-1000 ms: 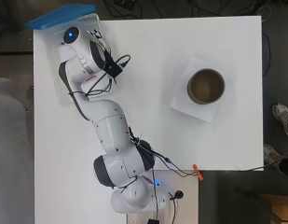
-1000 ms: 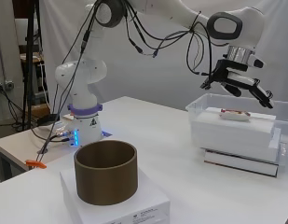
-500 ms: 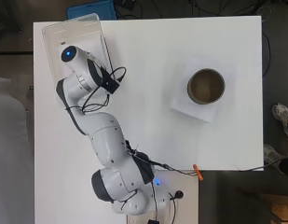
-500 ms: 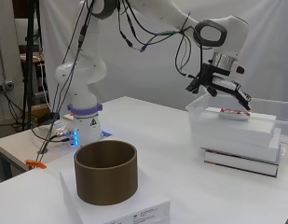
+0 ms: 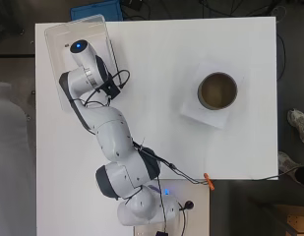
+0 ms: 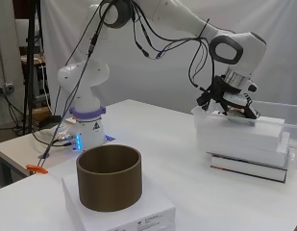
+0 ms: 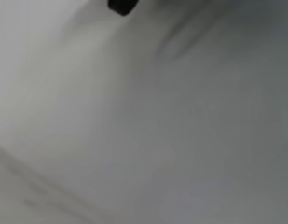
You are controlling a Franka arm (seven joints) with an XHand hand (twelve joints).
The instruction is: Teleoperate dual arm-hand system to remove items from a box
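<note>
Since prev frame, hand [image 6: 234, 109] dropped into box [image 6: 244, 137]; fingers closing. Risk: blind descent jams vs box wall.

overhead: straight down on whole white counter [image 5: 156, 73], arm base at bottom edge, far off
side: low across the counter [image 6: 177, 163], arm base left, brown cylinder [image 6: 108, 177] nearest
wrist: pressed close to a pale grey surface, blurred, nothing else legible
shared: overhead and side both show clear box [image 5: 77, 37] [image 6: 244, 137], cylinder [image 5: 217, 91], arm
</note>
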